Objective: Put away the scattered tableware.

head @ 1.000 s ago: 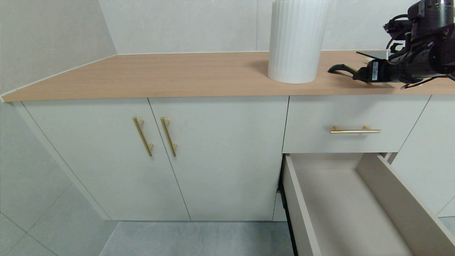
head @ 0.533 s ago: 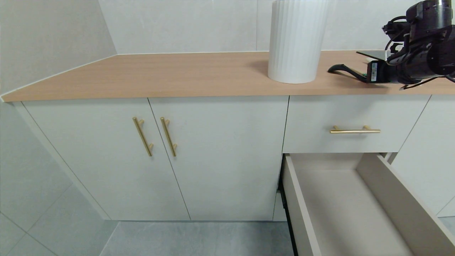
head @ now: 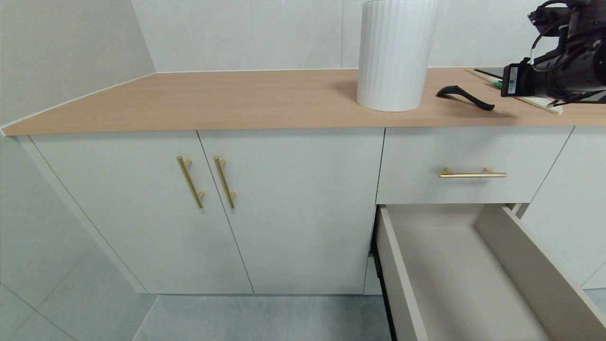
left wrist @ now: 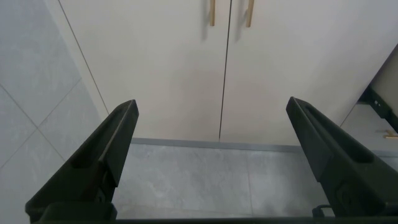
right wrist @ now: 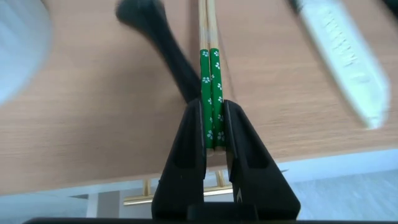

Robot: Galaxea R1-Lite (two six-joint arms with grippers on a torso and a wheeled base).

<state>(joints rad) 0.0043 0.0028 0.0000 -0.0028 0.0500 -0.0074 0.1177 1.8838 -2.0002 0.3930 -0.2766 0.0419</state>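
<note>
While right gripper pinches chopsticks between its jaws | they jut beyond | black utensil, perhaps spoon, nearby

My right gripper, pinched on the chopsticks, has the black utensil lying close on one side and a pale blade on the other, and the tall white ribbed container blocks the way leftward. Past the container the countertop runs as open wood. Below, the pulled-out drawer is reachable from above, in front of the shut upper drawer.
</note>
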